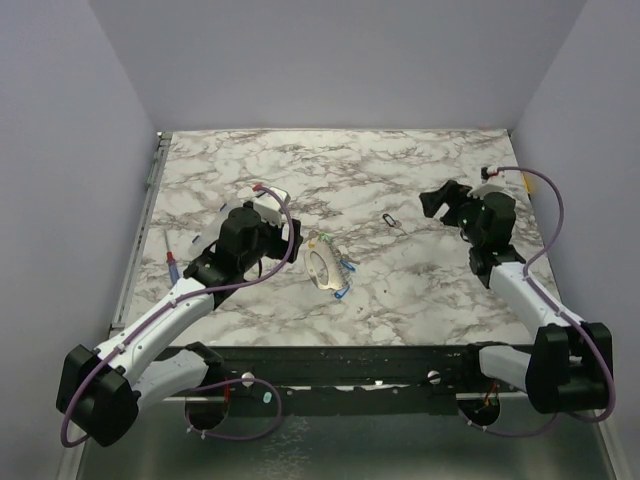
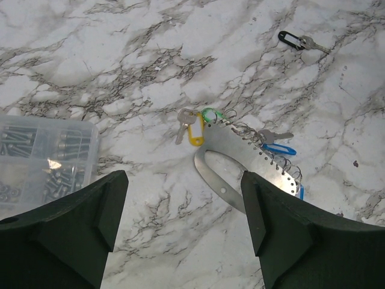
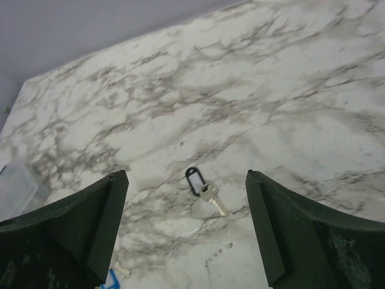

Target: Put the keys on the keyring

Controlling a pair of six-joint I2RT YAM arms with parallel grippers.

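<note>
Flat metal-plate keyring (image 2: 240, 155), coloured-head keys (image 2: 194, 133) along it, lies just right of left claw (image 2: 183, 177); it and right claw (image 1: 440, 205) released.

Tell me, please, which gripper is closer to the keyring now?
Left. The left gripper hangs just left of the keyring. The right gripper is far off to its right, past the lone black-tagged key.
</note>
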